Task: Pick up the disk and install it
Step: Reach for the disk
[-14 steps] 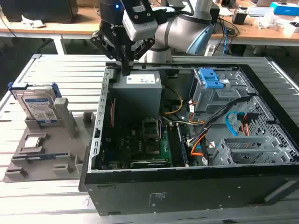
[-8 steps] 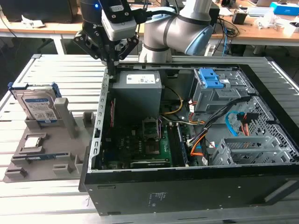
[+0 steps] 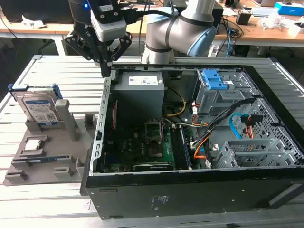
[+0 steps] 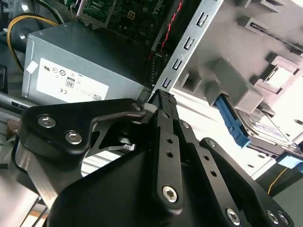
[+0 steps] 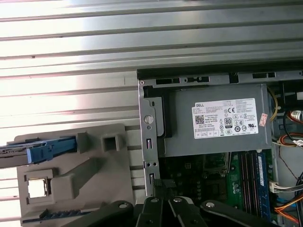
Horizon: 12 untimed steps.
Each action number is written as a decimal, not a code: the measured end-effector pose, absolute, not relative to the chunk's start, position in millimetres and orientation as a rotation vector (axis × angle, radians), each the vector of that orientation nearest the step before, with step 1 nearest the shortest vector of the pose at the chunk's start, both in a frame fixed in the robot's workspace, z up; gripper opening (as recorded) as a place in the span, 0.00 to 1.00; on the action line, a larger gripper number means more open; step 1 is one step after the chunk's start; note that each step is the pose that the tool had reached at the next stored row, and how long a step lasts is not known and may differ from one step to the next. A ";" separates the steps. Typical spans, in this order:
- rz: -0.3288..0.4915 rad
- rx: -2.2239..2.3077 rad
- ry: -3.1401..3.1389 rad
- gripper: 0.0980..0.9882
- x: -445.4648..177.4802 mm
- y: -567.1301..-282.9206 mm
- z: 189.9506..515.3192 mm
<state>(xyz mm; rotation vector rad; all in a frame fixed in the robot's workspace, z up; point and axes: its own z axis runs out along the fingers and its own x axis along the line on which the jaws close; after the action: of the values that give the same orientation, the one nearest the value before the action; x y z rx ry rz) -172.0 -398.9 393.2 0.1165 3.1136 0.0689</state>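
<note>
At the exterior view's left, the disk (image 3: 39,108) stands on edge in a slot of the grey fixture (image 3: 71,161). Its label faces outward and its blue frame (image 3: 57,91) is exposed at the top, an orientation that appears intended to leave the upper edge free for a grasp from above. A small square chip (image 3: 33,145) lies flat in a recess of the same fixture, just in front of the disk. The fixture rests on the slatted desk (image 3: 57,66), just beside the open computer case (image 3: 190,194). The arm (image 3: 190,23) carries the jaws over the case wall nearest the fixture. They are pressed together, hold nothing, and sit apart from the disk, which is not yet picked up. Inside the case, the power supply (image 3: 140,88) sits just beside the jaws. Further right, the open metal drive cage (image 3: 216,83) at the near side is judged to be the bay that receives the disk.
</note>
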 end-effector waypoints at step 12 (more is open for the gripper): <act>0.069 0.117 3.114 0.01 -191.5 -398.9 393.3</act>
<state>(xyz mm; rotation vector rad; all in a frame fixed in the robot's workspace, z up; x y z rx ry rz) -191.5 -398.9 393.3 0.1166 3.1137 0.0688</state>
